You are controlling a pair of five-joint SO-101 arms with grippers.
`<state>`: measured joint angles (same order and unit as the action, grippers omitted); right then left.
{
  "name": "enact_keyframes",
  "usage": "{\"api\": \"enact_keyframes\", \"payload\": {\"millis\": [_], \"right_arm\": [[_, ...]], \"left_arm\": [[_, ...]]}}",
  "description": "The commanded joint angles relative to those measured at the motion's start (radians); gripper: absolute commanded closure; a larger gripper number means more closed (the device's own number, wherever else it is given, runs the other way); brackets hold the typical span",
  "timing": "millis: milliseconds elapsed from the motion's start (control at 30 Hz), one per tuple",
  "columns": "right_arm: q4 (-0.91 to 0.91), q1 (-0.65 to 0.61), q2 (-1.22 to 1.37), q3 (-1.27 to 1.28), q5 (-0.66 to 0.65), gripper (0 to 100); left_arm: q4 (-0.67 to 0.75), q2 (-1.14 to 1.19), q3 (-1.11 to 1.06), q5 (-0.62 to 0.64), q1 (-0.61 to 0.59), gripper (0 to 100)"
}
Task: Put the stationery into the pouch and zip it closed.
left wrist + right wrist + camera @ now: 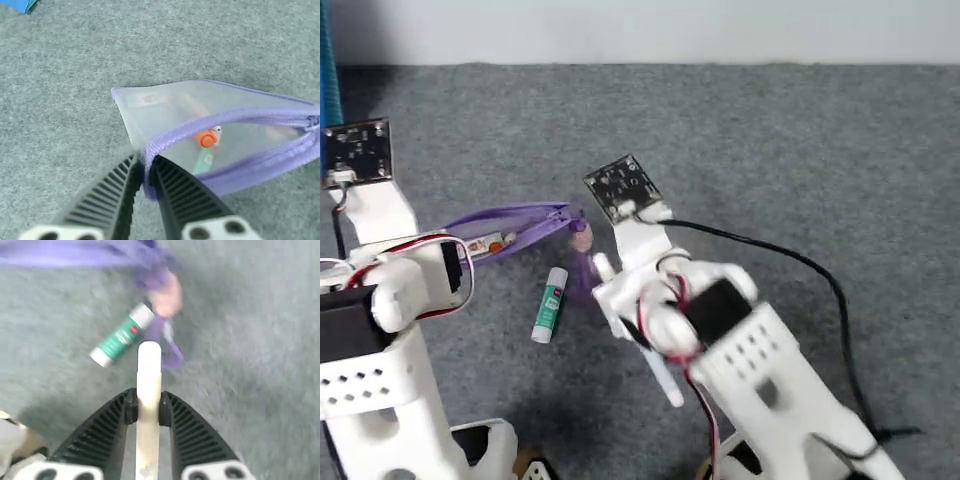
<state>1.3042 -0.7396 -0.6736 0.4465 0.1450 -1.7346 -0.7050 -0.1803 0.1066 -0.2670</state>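
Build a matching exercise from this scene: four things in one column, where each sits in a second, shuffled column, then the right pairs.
1. pouch
2. glue stick
3. white stick
4. orange-capped pen

A. inside the pouch
B. held in the right claw
C. loose on the grey carpet
D. edge clamped by the left claw

Pairs: 1-D, 2-C, 3-B, 4-A

A purple pouch (515,228) lies mid-way across the grey table (770,140), stretched between the left arm (380,290) and the right arm (720,330). A green-and-white glue stick (550,304) lies just beside it toward the near edge, and a white pen (667,380) juts from under the right arm.
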Motion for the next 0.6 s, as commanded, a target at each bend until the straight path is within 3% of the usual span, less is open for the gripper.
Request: {"api": "enact_keyframes", "payload": {"millis": [0, 167, 567], "right_arm": [[-0.041, -0.061, -0.136, -0.012, 0.014, 99.1], [-0.213, -0.154, -0.249, -0.011, 0.011, 99.1], [-0.878, -0.159, -0.326, 0.284, 0.006, 99.1]], "left_arm": [[0.018, 0.009, 0.002, 0.005, 0.011, 99], [0.018, 0.009, 0.002, 0.005, 0.011, 99], [0.018, 0.009, -0.002, 0.005, 0.006, 99]]}}
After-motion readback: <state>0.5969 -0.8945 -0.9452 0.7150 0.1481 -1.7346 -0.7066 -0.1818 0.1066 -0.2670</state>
